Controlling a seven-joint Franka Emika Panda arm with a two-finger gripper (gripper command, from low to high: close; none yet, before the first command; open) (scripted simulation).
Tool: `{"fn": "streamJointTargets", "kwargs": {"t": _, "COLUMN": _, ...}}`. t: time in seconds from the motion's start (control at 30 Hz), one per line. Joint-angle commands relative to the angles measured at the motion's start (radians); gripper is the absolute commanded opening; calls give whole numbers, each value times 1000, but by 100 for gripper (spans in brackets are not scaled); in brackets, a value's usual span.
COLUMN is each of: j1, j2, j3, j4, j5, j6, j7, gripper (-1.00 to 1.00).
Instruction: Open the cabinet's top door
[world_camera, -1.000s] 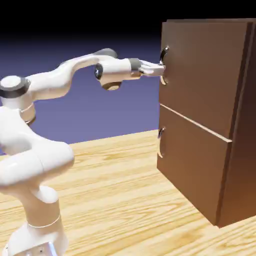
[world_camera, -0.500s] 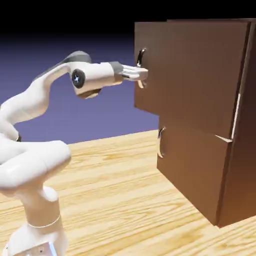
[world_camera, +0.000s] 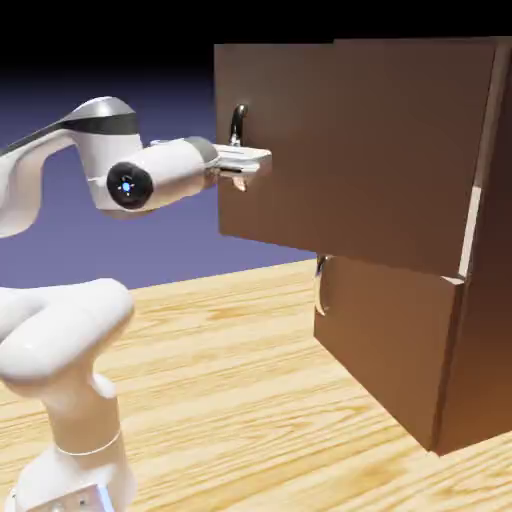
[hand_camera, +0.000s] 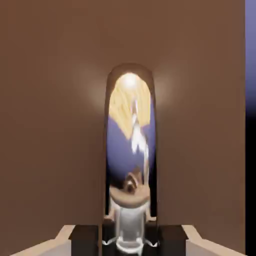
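Observation:
The cabinet is a tall dark-brown box at the exterior view's right. Its top door stands well out from the cabinet front, toward the left. My gripper reaches in level from the left and is shut on the top door's curved silver handle, gripping its lower part. In the hand view the shiny handle rises as an arch from between my gripper at the bottom edge, with the brown top door filling the rest.
The shorter lower panel sits flush in the cabinet, its own metal handle at its left edge. The wooden table stretches under the arm and in front of the cabinet.
My hand has drawn back to the left with the handle in its grip. The top door has come out from the cabinet front with it, much farther than a second ago.

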Motion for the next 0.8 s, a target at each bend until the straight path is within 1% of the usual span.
{"fn": "streamJointTargets", "kwargs": {"t": 0.0, "j1": -2, "j2": 10, "j3": -36, "j4": -5, "j5": -30, "j6": -28, "j7": -13, "gripper": -100}}
{"fn": "streamJointTargets", "kwargs": {"t": 0.2, "j1": -24, "j2": 102, "j3": -254, "j4": -9, "j5": -223, "j6": -187, "j7": -100, "gripper": -100}}
{"fn": "streamJointTargets", "kwargs": {"t": 0.37, "j1": -34, "j2": 230, "j3": -435, "j4": 30, "j5": -402, "j6": -322, "j7": -188, "gripper": -100}}
{"fn": "streamJointTargets", "kwargs": {"t": 0.57, "j1": -7, "j2": 442, "j3": -639, "j4": 134, "j5": -621, "j6": -485, "j7": -307, "gripper": -100}}
{"fn": "streamJointTargets", "kwargs": {"t": 0.77, "j1": 68, "j2": 660, "j3": -806, "j4": 281, "j5": -795, "j6": -634, "j7": -414, "gripper": -100}}
